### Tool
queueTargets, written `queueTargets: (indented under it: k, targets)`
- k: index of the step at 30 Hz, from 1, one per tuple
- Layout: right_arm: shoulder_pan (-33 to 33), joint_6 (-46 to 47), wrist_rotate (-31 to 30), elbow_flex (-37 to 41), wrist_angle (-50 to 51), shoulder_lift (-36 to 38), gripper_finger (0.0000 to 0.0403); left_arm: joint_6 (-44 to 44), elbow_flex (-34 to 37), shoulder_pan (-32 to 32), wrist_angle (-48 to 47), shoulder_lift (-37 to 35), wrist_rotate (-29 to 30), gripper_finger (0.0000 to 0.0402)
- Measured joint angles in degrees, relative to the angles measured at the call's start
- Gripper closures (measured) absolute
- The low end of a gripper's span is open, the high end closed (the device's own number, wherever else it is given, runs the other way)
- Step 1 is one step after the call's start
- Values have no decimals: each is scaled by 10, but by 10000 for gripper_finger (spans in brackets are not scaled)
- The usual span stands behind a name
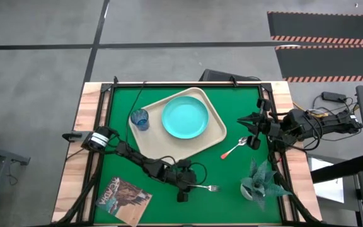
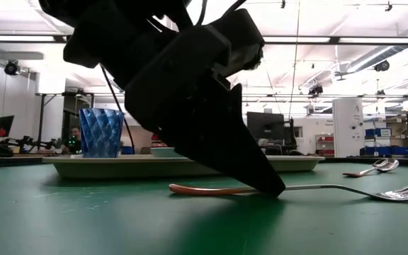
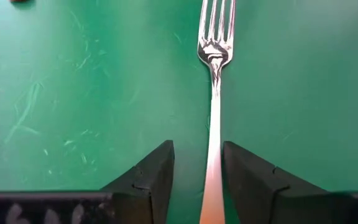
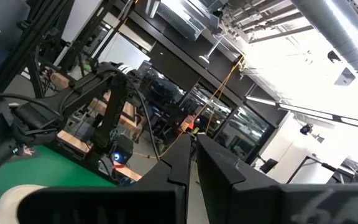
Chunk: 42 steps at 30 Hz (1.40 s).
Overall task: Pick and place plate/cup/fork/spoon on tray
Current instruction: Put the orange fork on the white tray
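Fork [image 3: 215, 93] is lying flat on the green mat [image 1: 232, 104] outside the tray [image 1: 219, 135], its handle passing between the parted fingers of the left gripper [image 3: 197, 180], which is straddling it without clamping, probably lining up a pick. Plate [image 1: 185, 117] and cup [image 1: 140, 118] are already sitting on the tray. Spoon [image 1: 235, 149] is waiting beside the tray near the right gripper [image 1: 255, 129], which is resting closed and empty. A booklet [image 1: 123, 197] and potted plant [image 1: 260, 180] are sitting clear of the path.

Turquoise plate [image 1: 185, 117] on beige tray [image 1: 218, 135], ribbed blue cup [image 1: 140, 118], orange-handled silver fork [image 3: 214, 118], green mat [image 1: 232, 101].
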<state>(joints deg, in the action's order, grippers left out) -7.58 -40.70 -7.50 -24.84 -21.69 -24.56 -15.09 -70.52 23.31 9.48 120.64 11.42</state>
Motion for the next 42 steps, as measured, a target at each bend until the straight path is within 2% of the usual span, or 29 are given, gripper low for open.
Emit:
queueTargets:
  k: [16, 23, 29, 36, 42]
  targets:
    - [0, 2, 0, 0, 0, 0, 385, 52, 0, -1, 11, 1, 10, 335]
    - [0, 2, 0, 0, 1, 0, 385, 49, -1, -2, 30, 17, -4, 391]
    - [0, 4, 0, 0, 2, 0, 385, 50, -1, -2, 25, 13, -3, 396]
    - [0, 6, 0, 0, 2, 0, 385, 111, 2, -1, 9, -17, 71, 399]
    - [0, 6, 0, 0, 2, 0, 385, 159, 1, -1, 9, -70, 108, 400]
